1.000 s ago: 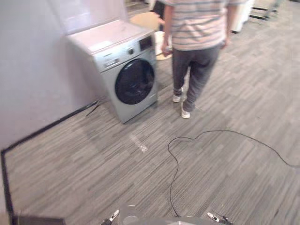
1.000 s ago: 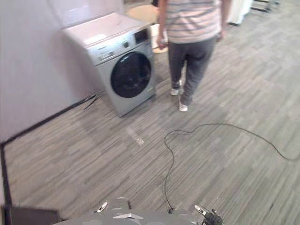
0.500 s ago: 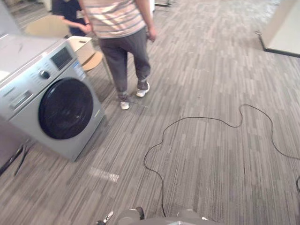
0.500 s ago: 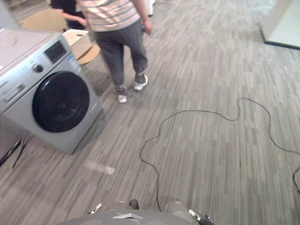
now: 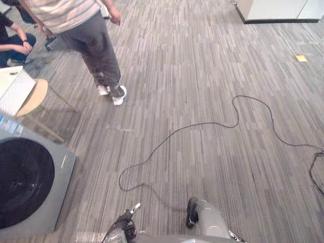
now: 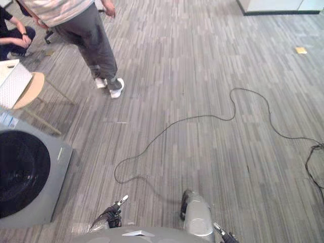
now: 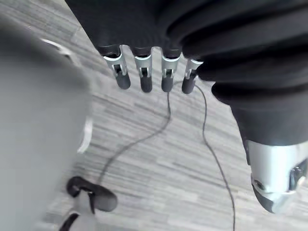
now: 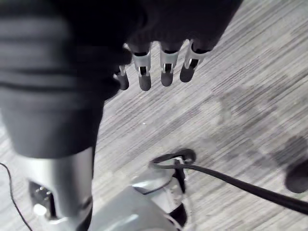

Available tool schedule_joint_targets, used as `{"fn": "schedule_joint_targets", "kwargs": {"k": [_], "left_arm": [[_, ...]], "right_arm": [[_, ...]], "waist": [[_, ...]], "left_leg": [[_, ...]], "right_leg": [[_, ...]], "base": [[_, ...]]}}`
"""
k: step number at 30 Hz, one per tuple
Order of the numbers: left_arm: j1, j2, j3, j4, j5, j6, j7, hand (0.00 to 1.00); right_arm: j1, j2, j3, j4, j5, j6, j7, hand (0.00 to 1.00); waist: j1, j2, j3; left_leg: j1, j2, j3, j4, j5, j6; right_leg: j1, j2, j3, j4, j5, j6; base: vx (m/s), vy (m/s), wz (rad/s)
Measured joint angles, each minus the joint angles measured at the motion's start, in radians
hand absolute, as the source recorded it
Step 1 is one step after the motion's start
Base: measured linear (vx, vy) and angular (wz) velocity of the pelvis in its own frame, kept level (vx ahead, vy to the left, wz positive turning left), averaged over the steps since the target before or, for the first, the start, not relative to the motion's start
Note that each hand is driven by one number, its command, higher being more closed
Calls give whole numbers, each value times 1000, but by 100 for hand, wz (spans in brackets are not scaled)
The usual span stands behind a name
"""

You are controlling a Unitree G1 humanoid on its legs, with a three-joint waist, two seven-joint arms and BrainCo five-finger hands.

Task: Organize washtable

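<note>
My left hand [image 7: 143, 72] hangs over the grey plank floor with its fingers straight and nothing in it; its dark cover also shows at the bottom edge of the left eye view [image 5: 123, 230]. My right hand [image 8: 163, 67] hangs the same way, fingers straight and empty. A grey front-loading washing machine [image 5: 30, 187] with a dark round door stands at the lower left.
A wooden stool [image 5: 34, 98] carrying a white basket [image 5: 15, 91] stands just beyond the washer. A person [image 5: 96, 45] in a striped shirt stands on the floor past it, and another person [image 5: 12, 43] sits at the far left. A white cabinet [image 5: 278, 7] is at the far right.
The camera has swung to the right: the washer has slid to the left edge and more floor shows on the right. The standing person has stepped away from the washer.
</note>
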Motion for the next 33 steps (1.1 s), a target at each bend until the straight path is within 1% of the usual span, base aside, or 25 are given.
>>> {"fn": "schedule_joint_targets", "kwargs": {"k": [1,3,5,6,9,10,11,12,13,14,16,17,18,19,21,23,24,25,26,27,28,29,30,31,33], "left_arm": [[2,2,18,-10,0,-2,1,0],[8,12,23,-33,-2,-8,0,0],[8,24,24,-69,-6,-14,-3,0],[2,34,26,-74,-6,-18,-5,0],[44,39,34,-70,-3,-20,7,0],[53,35,35,-62,-3,-14,10,0],[101,59,46,-33,-3,0,12,0],[110,65,45,-26,-3,1,14,0],[127,60,60,8,-4,8,19,0],[128,80,54,37,-4,16,24,0],[124,119,22,50,-3,24,23,0],[120,121,19,49,-2,26,23,0],[111,119,1,42,4,33,23,0],[96,106,-20,25,3,32,21,0],[33,103,-69,6,0,28,21,0],[-44,96,-99,-10,-4,16,21,0],[-77,83,-99,-47,-3,1,21,0],[-82,58,-83,-79,-3,-8,21,0],[-58,21,-65,-100,-2,-11,21,0],[-45,2,-53,-102,3,-9,19,0],[-34,-34,-14,-91,6,-6,16,0],[-31,-60,2,-80,6,-3,15,0],[-9,-78,17,-78,5,-2,7,0],[0,-67,44,-71,4,1,4,0],[20,-42,64,-59,3,0,3,0]], "right_arm": [[-5,-3,4,-1,1,-2,0,0],[-26,-2,22,0,0,-2,-1,0],[-61,-4,43,5,-5,-2,-1,0],[-84,-4,49,5,-7,-3,-1,0],[-121,-9,78,4,-7,-11,-2,0],[-124,-21,101,9,-7,-15,-3,0],[-96,-3,122,8,-7,-16,-4,0],[-89,1,124,7,-7,-17,-3,0],[-79,0,129,8,-7,-19,-1,0],[-72,16,125,11,-7,-18,-1,0],[-56,45,112,17,-6,-15,12,0],[-57,46,96,18,-7,-15,18,0],[-56,35,82,18,-8,-16,21,0],[-54,19,82,16,-8,-19,23,0],[-45,10,82,14,-7,-22,23,0],[-17,16,58,7,-6,-19,21,0],[6,32,36,7,-7,-10,21,0],[46,44,21,8,-7,2,19,0],[91,44,22,5,-8,14,19,0],[104,47,15,5,-8,20,19,0],[115,59,-13,8,-8,29,20,0],[118,55,-29,4,-8,29,20,0],[131,36,-51,-7,-12,28,20,0],[103,21,-60,-17,-12,28,17,0],[60,19,-45,-37,-12,25,17,0]], "waist": [[14,1,3],[21,-14,7],[42,-30,14],[60,-38,19],[89,-35,14],[99,-29,12],[115,-88,-12],[120,-95,-24],[121,-112,-38],[111,-145,-41],[90,-181,-38],[89,-180,-35],[88,-158,-23],[74,-120,-24],[46,-86,-17],[30,-84,-12],[20,-103,-11],[13,-111,-18],[-1,-77,-43],[-13,-76,-52],[-15,-67,-53],[-15,-32,-59],[-9,12,-66],[4,24,-57],[8,18,-42]], "left_leg": [[-73,-1,-22,141,-19,10],[-179,-36,-21,179,-74,11],[-282,-73,21,41,-133,24],[-330,-93,37,-129,-137,35],[-361,-147,-50,-738,-22,-9],[-389,-146,-83,-769,-15,-17],[-393,-199,-73,-701,57,16],[-394,-211,-70,-685,65,21],[-389,-251,-91,-628,87,55],[-354,-290,-89,-603,78,88],[-246,-349,-89,-648,41,119],[-200,-355,-90,-665,34,126],[-83,-350,-94,-724,21,135],[20,-331,-101,-801,8,138],[122,-311,-110,-874,-14,144],[179,-316,-114,-914,-68,142],[218,-335,-128,-916,-114,133],[268,-339,-145,-897,-184,140],[317,-311,-160,-854,-240,133],[312,-303,-151,-772,-250,128],[204,-274,-122,-455,-250,120],[131,-227,-116,-295,-206,75],[20,-152,-116,-59,-13,5],[-37,-109,-100,89,108,-18],[-129,-60,-69,216,35,24]], "right_leg": [[76,27,14,-34,-28,-4],[195,47,26,-118,-49,-6],[290,55,49,-204,-40,11],[347,56,66,-259,-40,25],[466,60,108,-365,-76,86],[498,60,121,-380,-99,108],[545,-9,137,-348,-158,159],[538,-21,143,-319,-163,166],[451,-78,161,-71,-168,195],[346,-145,176,212,-67,199],[251,-230,171,470,124,201],[224,-239,167,522,101,166],[180,-217,160,555,25,138],[121,-169,137,494,-46,122],[13,-104,83,295,-85,102],[-64,-90,3,-55,6,132],[-88,-103,-17,-275,102,144],[-122,-112,11,-293,139,150],[-144,-89,50,-178,152,109],[-144,-87,61,-128,172,87],[-120,-89,72,-70,204,38],[-98,-70,53,-62,182,35],[-52,-30,30,-64,128,17],[8,-1,43,-69,83,-12],[146,38,63,-139,30,-9]], "base": [[535,-332,-40],[497,-252,-21],[340,-177,-35],[-54,-68,-52],[-222,-15,-52],[403,45,-57],[509,37,-44],[720,59,-40],[618,111,-11],[672,128,6],[579,23,35],[487,-48,4],[243,-41,-29],[134,-26,-28],[-194,30,6],[-358,97,40],[-272,52,58],[-58,-102,68],[145,-175,57],[466,-306,56],[498,-235,42],[607,-312,29],[648,-312,-14],[659,-354,-27],[685,-356,-21]]}}
